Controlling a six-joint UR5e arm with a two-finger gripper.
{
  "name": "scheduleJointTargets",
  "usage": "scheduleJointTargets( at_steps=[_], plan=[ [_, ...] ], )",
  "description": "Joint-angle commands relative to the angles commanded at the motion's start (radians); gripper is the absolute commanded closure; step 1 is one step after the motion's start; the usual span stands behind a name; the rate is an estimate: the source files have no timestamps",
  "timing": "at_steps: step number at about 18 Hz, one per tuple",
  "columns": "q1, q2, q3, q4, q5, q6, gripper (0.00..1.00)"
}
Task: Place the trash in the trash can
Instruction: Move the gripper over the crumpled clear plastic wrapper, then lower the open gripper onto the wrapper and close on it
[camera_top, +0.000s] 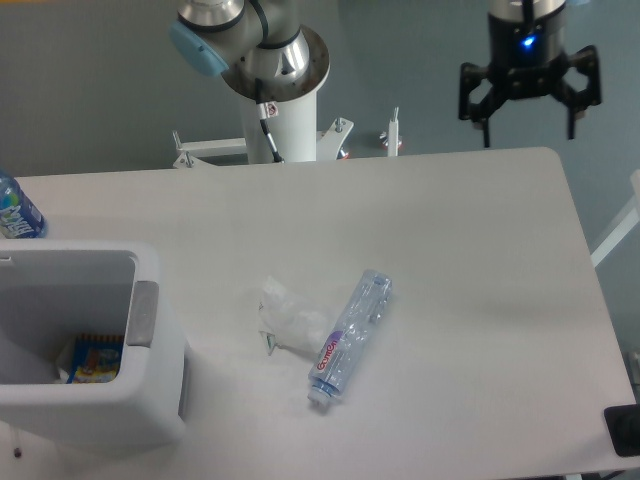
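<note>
Hovering tool (529, 119) released (empty); wrap (290, 317) touching bottle (350, 336), bin (146, 330) left.

a red-and-white label was seen on the clear bottle (349, 335); the wad of wrap (287, 318) was whitish, the trash can (150, 400) white with a grey patch.

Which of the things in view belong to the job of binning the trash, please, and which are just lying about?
Part of the job:
- crumpled wad of clear plastic wrap
- slim clear plastic bottle with red-and-white label
- large white plastic trash can
- gripper, open, high over the far edge

Just lying about:
- blue-labelled bottle
- colourful packet already in the can
</note>
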Motion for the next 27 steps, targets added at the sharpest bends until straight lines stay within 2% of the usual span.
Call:
scheduleJointTargets(
  at_steps=[3, 9, 13, 15, 18, 21, 27],
  plan=[
    [-0.049, 0.019, -0.057, 0.002, -0.041, -0.117, 0.00],
    [-0.185, 0.003, -0.147, -0.002, -0.129, -0.213, 0.00],
    [-0.239, -0.050, -0.155, 0.000, -0.183, -0.321, 0.00],
    [-0.284, -0.099, -0.154, 0.012, -0.187, -0.344, 0.00],
    [-0.324, -0.178, -0.154, 0.055, -0.184, -0.387, 0.00],
    [-0.351, -0.245, -0.151, 0.138, -0.184, -0.417, 0.00],
    [-0.370, -0.337, -0.144, 0.201, -0.158, -0.534, 0.00]
  ],
)
